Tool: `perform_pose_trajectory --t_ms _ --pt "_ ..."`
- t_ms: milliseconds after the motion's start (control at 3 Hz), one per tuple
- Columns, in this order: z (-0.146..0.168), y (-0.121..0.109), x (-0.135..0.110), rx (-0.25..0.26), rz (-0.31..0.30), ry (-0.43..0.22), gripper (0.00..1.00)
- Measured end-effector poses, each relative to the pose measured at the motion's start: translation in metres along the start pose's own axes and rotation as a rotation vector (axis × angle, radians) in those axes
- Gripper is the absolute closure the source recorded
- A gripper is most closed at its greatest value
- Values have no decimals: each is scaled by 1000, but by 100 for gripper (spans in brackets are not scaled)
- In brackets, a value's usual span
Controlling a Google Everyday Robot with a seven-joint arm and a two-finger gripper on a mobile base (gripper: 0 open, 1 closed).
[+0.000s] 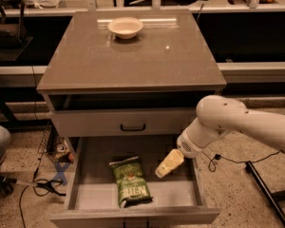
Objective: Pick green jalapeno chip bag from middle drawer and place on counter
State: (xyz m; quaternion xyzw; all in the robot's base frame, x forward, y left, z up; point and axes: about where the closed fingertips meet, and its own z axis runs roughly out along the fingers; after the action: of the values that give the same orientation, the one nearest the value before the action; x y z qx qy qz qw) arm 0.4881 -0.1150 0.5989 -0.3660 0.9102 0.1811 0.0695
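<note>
The green jalapeno chip bag (130, 181) lies flat on the grey floor of the open middle drawer (92, 194), left of centre, lettering up. My gripper (168, 164) hangs over the drawer's right half, just right of the bag and above the floor, on the white arm that reaches in from the right. It holds nothing that I can see. The counter (133, 56) is the glossy grey-brown top of the cabinet above.
A white bowl (126, 26) stands at the back of the counter. A shut drawer front with a black handle (132, 127) sits above the open drawer. Cables and clutter (47, 184) lie on the floor to the left.
</note>
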Motion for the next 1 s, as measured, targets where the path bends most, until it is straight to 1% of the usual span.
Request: perform_pose_trajectory --t_ms 333,667,1000 --pt "48 -12 -9 1 106 -25 0" --pt "101 -4 -31 -36 174 -49 0" --pt "109 -3 -32 -29 180 -42 0"
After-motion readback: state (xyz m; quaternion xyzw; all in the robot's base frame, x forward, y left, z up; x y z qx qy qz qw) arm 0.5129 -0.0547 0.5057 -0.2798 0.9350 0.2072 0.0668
